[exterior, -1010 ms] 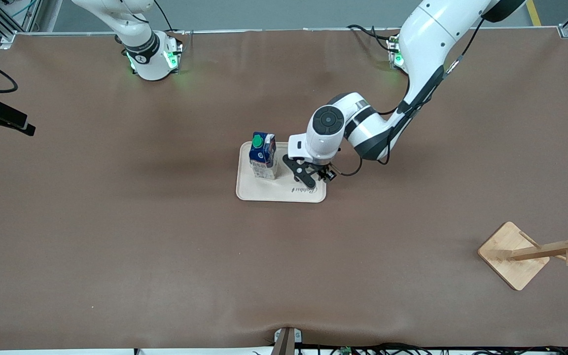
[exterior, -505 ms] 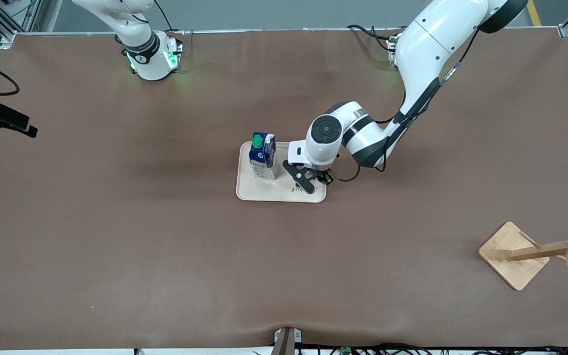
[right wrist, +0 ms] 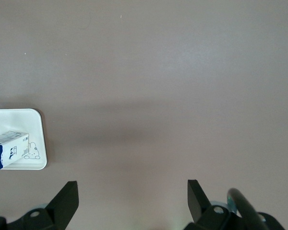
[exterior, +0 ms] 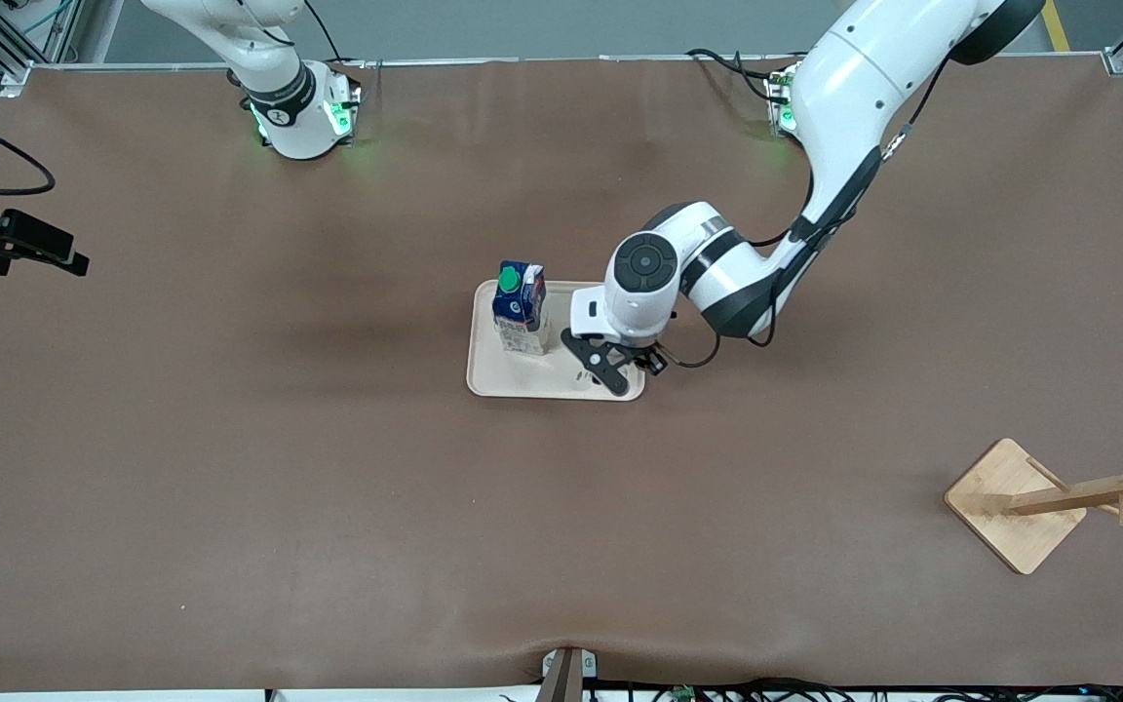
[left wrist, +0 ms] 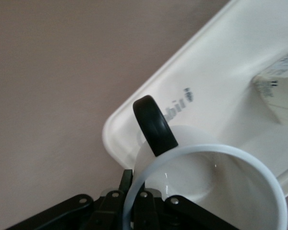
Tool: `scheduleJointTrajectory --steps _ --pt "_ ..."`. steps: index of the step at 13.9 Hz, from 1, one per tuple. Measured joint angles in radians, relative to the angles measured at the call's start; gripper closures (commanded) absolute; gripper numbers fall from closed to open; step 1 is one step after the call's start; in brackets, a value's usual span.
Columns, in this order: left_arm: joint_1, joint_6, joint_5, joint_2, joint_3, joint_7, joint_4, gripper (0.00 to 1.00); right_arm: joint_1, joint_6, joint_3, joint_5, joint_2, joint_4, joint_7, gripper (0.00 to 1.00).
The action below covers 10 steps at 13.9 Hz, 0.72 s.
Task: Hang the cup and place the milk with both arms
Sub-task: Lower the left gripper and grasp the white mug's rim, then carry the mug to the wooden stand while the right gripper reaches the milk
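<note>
Front view: the left arm's black two-finger gripper (exterior: 608, 367) has slid from the pale rectangular tray's (exterior: 513, 382) three o'clock edge toward its five o'clock corner. The small dark-blue gable-top milk carton (exterior: 520, 308) stands at the tray's eleven o'clock. The right arm's black gripper (exterior: 30, 249) waits at the table's nine o'clock.

Left wrist view: the jaws look clamped on the rim of the small white mug with a black loop handle (left wrist: 197, 167), over that corner. It is probably setting off for the wooden peg rack (exterior: 1015, 502) at four o'clock.

Right wrist view: the jaws stand wide apart over bare table.

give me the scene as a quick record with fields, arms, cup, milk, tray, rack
left gripper: over the tray's corner, shut on the cup
cup: held at its rim, black handle pointing up and outward
milk: upright on the tray
tray: mid-table, cream
right gripper: open, empty, above bare table
rack: wooden, at the left arm's end, nothing hung on it
</note>
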Motion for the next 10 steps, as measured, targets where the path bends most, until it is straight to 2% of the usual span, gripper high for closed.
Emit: scheduleJointTrajectory --steps 4,8,10 --pt "0.077 -0.181 -0.011 -0.094 -0.001 -0.016 0.059 1.0 -0.001 0.003 -0.001 0.0 0.0 0.01 0.0 0.0" --pt "0.185 -0.452 -0.082 -0.17 0.0 -0.014 0.223 1.0 0.014 0.007 0.002 0.001 0.026 0.013 -0.006 0.0" --pt "0.259 -0.5 -0.097 -0.184 -0.001 -0.014 0.262 1.0 0.058 0.02 0.005 0.001 0.081 0.012 -0.006 0.0"
